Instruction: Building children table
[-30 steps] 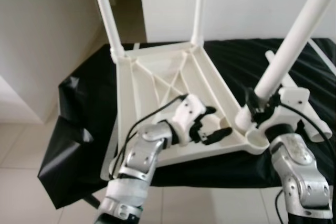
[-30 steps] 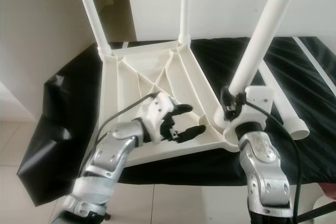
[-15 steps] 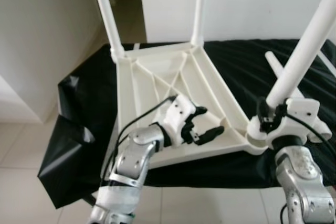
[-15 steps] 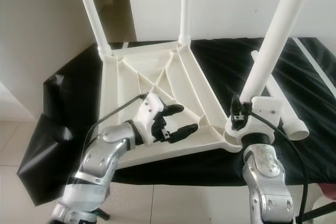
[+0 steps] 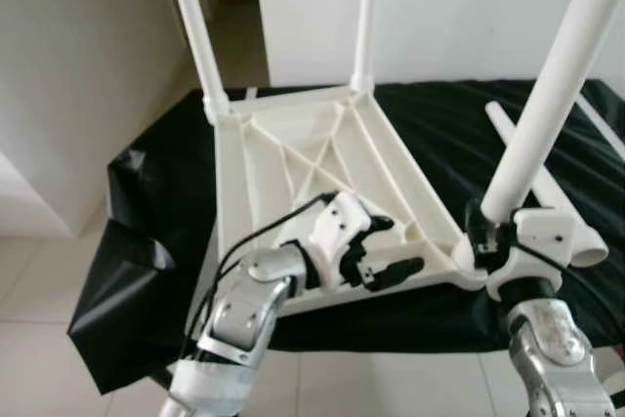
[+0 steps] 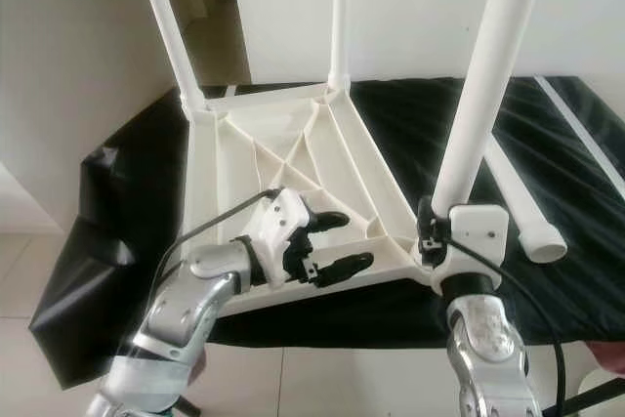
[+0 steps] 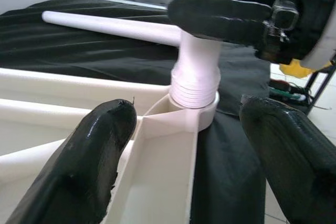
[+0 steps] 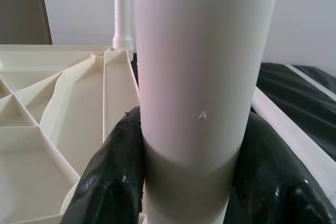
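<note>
The white plastic tabletop [image 5: 230, 204] lies upside down on a black cloth. Two white legs [image 5: 191, 28] [image 5: 366, 19] stand in its far corners. My right gripper [image 5: 486, 228] is shut on a third leg [image 5: 548, 112], holding it nearly upright in the near right corner socket [image 7: 195, 109]. In the right wrist view both fingers [image 8: 114, 167] press against that leg [image 8: 202, 77]. Its threaded end [image 7: 195, 85] sits in the socket. My left gripper [image 5: 393, 247] is open above the tabletop's near edge, beside that corner, holding nothing. A fourth leg [image 6: 523, 208] lies loose on the cloth to the right.
The black cloth [image 5: 156, 192] covers a low table and hangs off its left side. The cloth's front edge runs just under my arms, above pale floor tiles [image 5: 59, 358]. A white wall [image 5: 449, 7] rises behind, with a doorway [image 5: 229, 7] at the far left.
The leg in my right gripper has tilted slightly more upright over the corner socket. My left gripper has shifted slightly along the near edge and stays open.
</note>
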Robot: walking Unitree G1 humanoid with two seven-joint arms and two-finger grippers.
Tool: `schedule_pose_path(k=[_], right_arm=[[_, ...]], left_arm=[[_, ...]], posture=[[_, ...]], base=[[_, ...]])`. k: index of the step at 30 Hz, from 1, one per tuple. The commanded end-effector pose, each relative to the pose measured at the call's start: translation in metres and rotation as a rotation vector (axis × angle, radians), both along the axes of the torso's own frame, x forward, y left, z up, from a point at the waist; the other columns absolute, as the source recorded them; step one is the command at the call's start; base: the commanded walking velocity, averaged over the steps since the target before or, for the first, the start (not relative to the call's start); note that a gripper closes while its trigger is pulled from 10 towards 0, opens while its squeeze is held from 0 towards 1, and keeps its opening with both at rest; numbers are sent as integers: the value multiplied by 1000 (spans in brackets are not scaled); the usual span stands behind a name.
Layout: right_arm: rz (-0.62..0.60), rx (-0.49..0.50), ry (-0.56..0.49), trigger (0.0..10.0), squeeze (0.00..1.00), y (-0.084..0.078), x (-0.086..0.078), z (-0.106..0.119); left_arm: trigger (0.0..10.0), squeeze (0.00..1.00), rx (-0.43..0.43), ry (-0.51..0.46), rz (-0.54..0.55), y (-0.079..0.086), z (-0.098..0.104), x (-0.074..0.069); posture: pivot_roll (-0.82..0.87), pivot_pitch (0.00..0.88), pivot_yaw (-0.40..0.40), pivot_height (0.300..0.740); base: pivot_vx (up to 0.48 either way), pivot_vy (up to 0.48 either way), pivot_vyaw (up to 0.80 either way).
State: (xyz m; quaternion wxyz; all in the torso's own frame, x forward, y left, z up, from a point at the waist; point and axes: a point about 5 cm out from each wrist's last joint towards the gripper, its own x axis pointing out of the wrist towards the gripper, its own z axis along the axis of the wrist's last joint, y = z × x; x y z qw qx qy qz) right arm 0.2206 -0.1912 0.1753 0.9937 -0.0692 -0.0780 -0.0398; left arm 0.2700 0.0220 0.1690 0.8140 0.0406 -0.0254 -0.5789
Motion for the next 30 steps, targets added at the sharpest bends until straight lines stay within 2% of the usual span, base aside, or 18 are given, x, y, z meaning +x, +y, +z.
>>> schedule_pose_path(k=[1,11,17,18,26,30], right_arm=[[50,14,89,10000,0,-3,-1,-21],[111,18,98,10000,0,-12,-1,-32],[171,51,111,10000,0,-12,7,-36],[184,93,120,10000,0,-14,10,-39],[163,179,158,10000,0,-16,18,-42],[126,279,157,10000,0,-19,19,-45]], left_arm=[[10000,0,9,-8,-33,0,3,-1],[10000,0,7,-8,-27,0,6,1],[10000,0,5,-9,-30,-1,7,0],[10000,0,4,-10,-30,-1,8,0],[10000,0,4,-13,-23,-1,9,0],[10000,0,-2,-12,-18,-1,10,0]], posture=[[-28,0,41,740],[-27,0,44,740],[-22,0,45,740],[-21,0,45,740],[-18,0,43,740],[-18,0,36,740]], base=[[0,0,0],[0,0,0],[0,0,0],[0,0,0],[0,0,0],[0,0,0]])
